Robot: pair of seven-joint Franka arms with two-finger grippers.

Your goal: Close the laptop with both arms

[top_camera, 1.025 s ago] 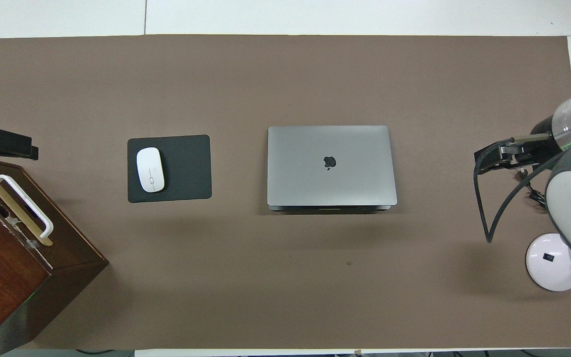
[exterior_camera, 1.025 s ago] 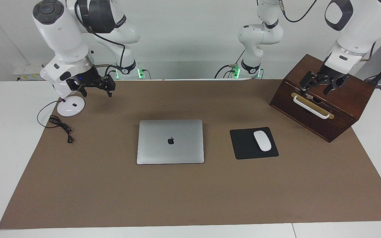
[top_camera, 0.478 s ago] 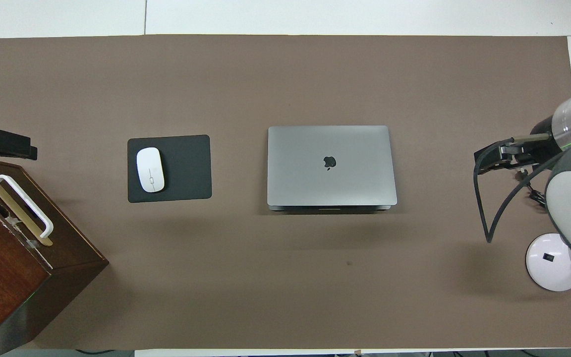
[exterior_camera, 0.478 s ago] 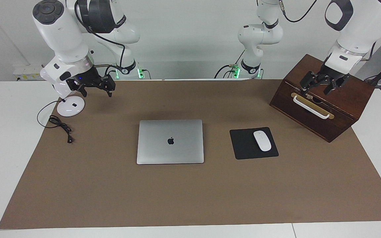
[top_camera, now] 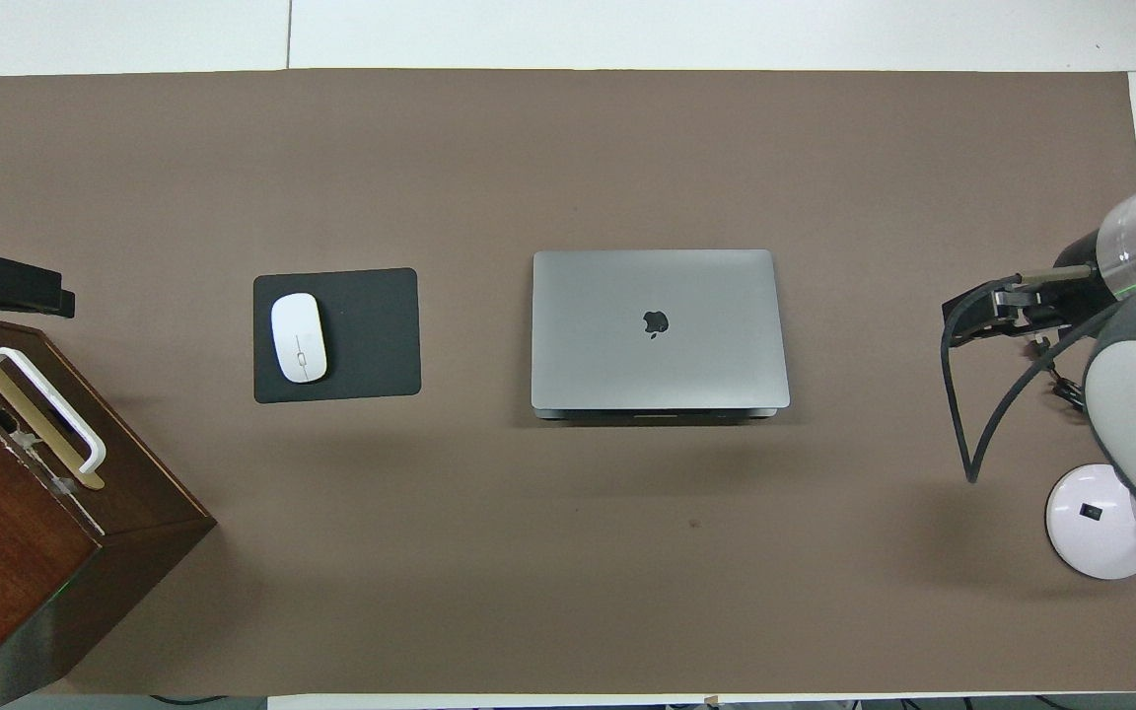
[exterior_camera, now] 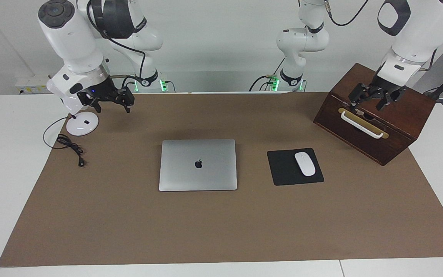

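Note:
The silver-grey laptop (exterior_camera: pixel 198 164) lies flat with its lid down, apple logo up, in the middle of the brown mat; it also shows in the overhead view (top_camera: pixel 659 329). My right gripper (exterior_camera: pixel 113 107) hangs open and empty in the air over the mat's corner at the right arm's end, well apart from the laptop; it also shows in the overhead view (top_camera: pixel 967 320). My left gripper (exterior_camera: pixel 368 103) is open and empty over the wooden box (exterior_camera: pixel 375 113) at the left arm's end; it also shows in the overhead view (top_camera: pixel 11 286).
A white mouse (exterior_camera: pixel 305 164) lies on a black mouse pad (exterior_camera: pixel 283 169) beside the laptop toward the left arm's end. The wooden box has a white handle (exterior_camera: pixel 361 125). A white round base (exterior_camera: pixel 82 124) with a black cable (exterior_camera: pixel 67 144) sits at the right arm's end.
Both grippers have stayed still. The laptop has not moved.

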